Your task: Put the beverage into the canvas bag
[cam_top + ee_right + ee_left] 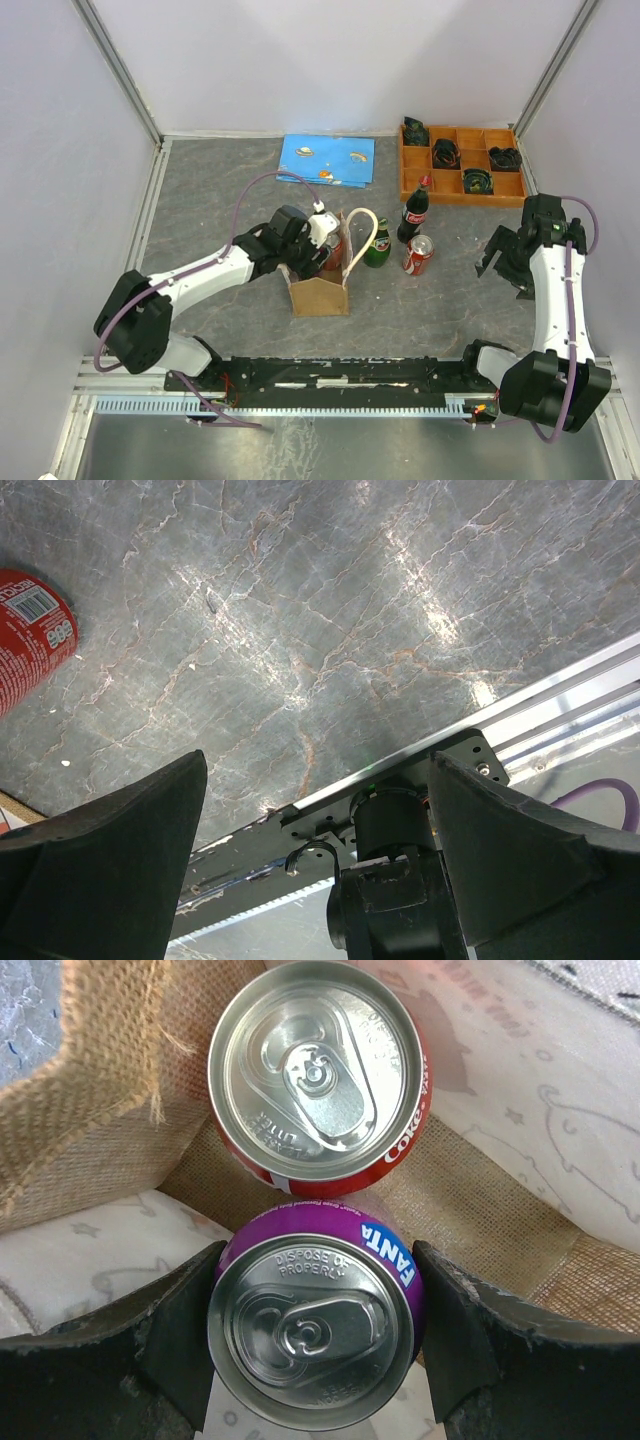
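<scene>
Snugly around Fanta can [312,1345]: left claw [318,1332]

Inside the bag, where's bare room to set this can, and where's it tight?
Free: the burlap strip right of the Coke can and Fanta can, bordered by the printed bag wall. Tight: the two cans crowd together near the left burlap side.
</scene>
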`<state>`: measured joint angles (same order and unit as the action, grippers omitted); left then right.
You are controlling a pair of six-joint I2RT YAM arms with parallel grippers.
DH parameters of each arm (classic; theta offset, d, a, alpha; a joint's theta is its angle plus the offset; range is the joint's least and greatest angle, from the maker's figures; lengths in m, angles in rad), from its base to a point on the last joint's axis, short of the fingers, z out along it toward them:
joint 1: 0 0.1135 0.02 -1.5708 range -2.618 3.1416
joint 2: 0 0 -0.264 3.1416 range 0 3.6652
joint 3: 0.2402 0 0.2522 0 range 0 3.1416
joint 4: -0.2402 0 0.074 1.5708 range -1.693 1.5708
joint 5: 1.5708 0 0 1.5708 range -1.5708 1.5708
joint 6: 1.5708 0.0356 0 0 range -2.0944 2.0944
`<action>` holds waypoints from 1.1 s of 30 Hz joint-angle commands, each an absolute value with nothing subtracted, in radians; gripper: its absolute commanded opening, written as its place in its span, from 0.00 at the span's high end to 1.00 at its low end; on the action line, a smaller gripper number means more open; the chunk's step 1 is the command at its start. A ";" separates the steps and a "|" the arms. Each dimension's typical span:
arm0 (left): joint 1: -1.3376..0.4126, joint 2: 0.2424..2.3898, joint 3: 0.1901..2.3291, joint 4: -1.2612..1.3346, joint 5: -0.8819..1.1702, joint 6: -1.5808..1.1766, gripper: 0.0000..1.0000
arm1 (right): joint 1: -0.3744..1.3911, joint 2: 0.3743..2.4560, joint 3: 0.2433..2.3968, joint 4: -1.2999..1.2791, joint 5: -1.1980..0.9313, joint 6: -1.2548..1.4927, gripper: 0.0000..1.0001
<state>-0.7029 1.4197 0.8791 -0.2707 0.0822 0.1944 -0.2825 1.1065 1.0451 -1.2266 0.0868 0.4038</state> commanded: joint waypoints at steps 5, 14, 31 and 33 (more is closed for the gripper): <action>-0.706 1.430 0.868 -0.168 0.086 0.172 0.97 | -0.287 1.107 1.079 -1.213 0.097 0.410 0.01; -0.706 1.369 0.888 -0.242 0.123 0.168 0.39 | -0.286 1.116 1.078 -1.206 0.094 0.410 0.01; -0.721 1.308 0.937 -0.307 0.169 0.132 0.15 | -0.286 1.113 1.068 -1.199 0.080 0.416 0.01; -0.721 1.304 0.944 -0.309 0.163 0.131 0.15 | -0.285 1.112 1.071 -1.201 0.080 0.414 0.01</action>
